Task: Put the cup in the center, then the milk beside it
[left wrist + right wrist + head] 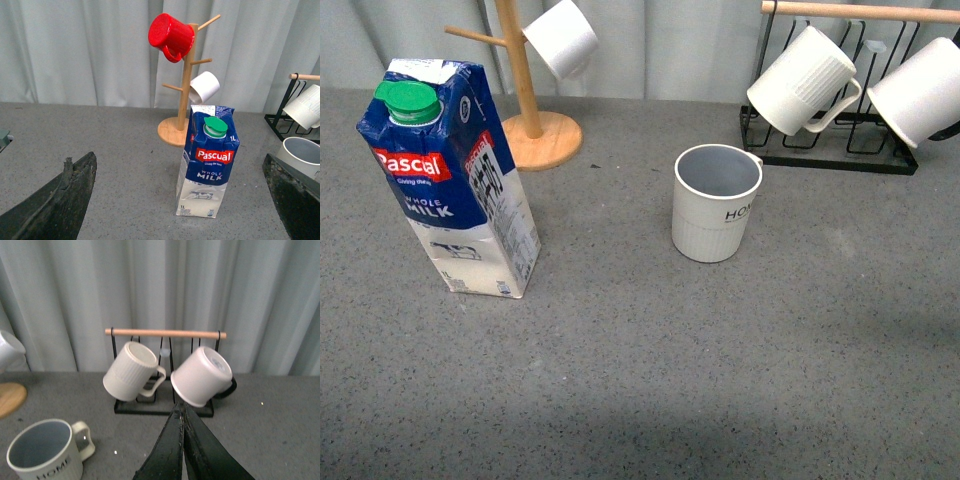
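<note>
Milk carton point(450, 190), left of front frame: brand "Pascual" in white on red, with "WHOLE MILK" in white on blue below. Left wrist view adds "1L" at the base corners. The tagline under the brand is too small to read. Cup point(715, 215), centre-right: black "HOM", cut off by the curve. Right wrist view shows the full "HOME".

in the front view the cup point(715, 205) turns its handle point(758, 158) away, so only a sliver shows past the rim, and its lettering point(740, 213) curves out of sight after "hom". behind the cup, the mug tree point(519, 70) loses its top to the picture's edge, and the smooth mug point(920, 90) on the rack point(830, 160) is clipped too. left of the cup, the carton point(455, 190) has side print too small to read. in the left wrist view the cup is cut by the edge, as are the fingers point(55, 205) of the left tool point(180, 157). in the right wrist view the cup's base and the right tool point(182, 407) run off the edge.
</note>
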### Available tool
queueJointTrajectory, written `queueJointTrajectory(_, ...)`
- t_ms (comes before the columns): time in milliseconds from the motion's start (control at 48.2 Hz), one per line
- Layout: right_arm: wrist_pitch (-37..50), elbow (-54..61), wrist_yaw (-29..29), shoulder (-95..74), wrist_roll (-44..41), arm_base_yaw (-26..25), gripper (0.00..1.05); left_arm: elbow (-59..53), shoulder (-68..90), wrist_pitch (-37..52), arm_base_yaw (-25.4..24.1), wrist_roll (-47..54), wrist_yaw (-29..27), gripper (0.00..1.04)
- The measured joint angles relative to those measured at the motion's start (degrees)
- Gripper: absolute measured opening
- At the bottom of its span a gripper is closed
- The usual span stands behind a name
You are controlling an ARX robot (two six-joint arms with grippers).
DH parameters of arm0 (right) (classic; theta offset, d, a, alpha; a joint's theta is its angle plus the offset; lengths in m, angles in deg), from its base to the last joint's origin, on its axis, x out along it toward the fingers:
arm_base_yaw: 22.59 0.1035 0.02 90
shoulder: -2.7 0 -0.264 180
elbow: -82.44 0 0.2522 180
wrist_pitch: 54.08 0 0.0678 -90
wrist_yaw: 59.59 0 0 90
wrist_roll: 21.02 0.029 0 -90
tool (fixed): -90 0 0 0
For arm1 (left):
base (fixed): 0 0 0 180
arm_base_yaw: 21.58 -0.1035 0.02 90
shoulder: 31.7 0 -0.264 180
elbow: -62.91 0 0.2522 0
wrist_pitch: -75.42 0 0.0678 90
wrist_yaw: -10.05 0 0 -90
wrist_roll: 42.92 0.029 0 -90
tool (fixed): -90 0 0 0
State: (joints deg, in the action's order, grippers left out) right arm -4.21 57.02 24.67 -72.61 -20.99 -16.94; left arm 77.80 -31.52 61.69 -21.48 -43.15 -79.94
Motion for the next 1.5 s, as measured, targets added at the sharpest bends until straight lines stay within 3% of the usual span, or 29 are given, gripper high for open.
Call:
queueJointTrajectory(311, -9.73, 7.87, 5.38, 16.55, 0.0, -5.51, 0.01, 0.0, 0.0, 0.0, 0.0, -0.02, -0.02, 0.98)
queueJointTrajectory(768, -26.6, 11.17, 5.62, 37.09, 0.0, -5.51, 0.01, 0.0, 0.0, 0.0, 0.0, -0.02, -0.02, 0.98)
queueJointTrajectory(1495, -46.1, 11.39, 5.66, 57.92, 0.0, -5.51, 0.01, 0.0, 0.0, 0.0, 0.0, -0.02, -0.02, 0.98)
